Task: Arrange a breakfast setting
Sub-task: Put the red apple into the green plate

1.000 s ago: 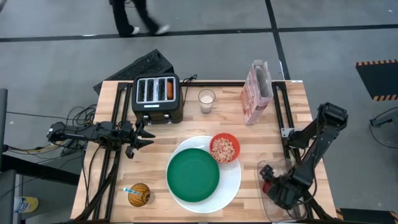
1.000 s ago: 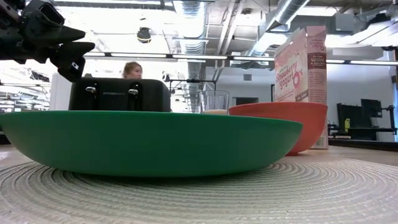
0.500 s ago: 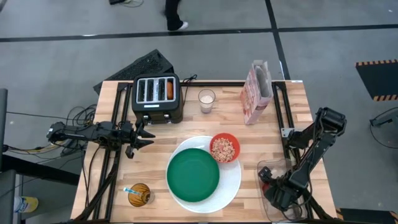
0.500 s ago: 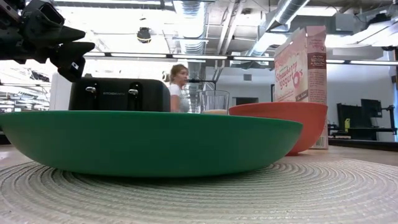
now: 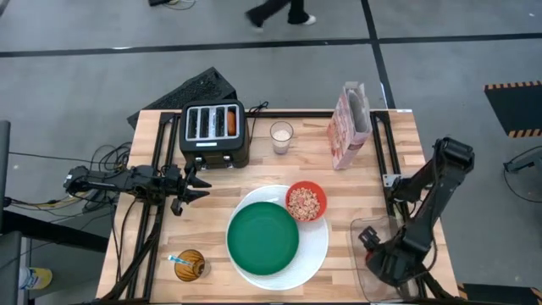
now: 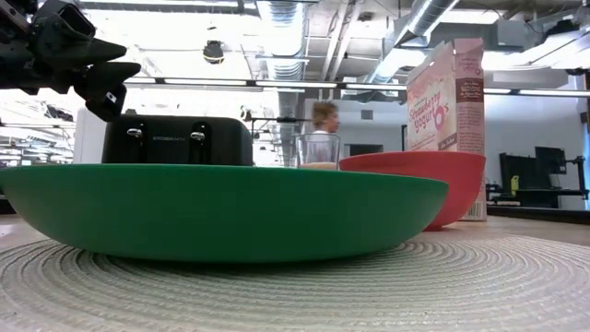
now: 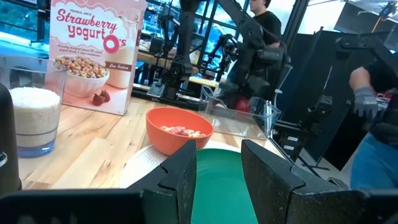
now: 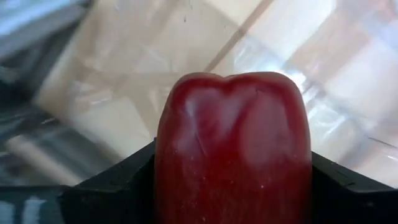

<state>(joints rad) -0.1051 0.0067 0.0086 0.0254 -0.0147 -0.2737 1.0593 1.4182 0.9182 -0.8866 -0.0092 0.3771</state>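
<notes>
The green plate lies on the large white woven mat. The red bowl with cereal sits on the white mat's far right edge. An amber-brown glass and the blue-handled spoon lie at the near left. My right gripper is low inside a clear container at the near right, shut on the dark-red fruit. My left gripper hovers open and empty, left of the plate and near the toaster; it also shows in the low view. My right gripper pinches the dark-red fruit between its two fingers, one on each of the fruit's sides. The fruit's dimpled end points away from the wrist. The arm comes from above into the clear container. I cannot tell whether the fruit is lifted off the container's floor.
A black toaster with an orange piece in one slot, a glass of milk and a cereal box stand along the far edge. A person walks on the floor beyond the table.
My right arm has shifted slightly over the clear container with the fruit still between its fingers. The person beyond the table has walked toward the right.
</notes>
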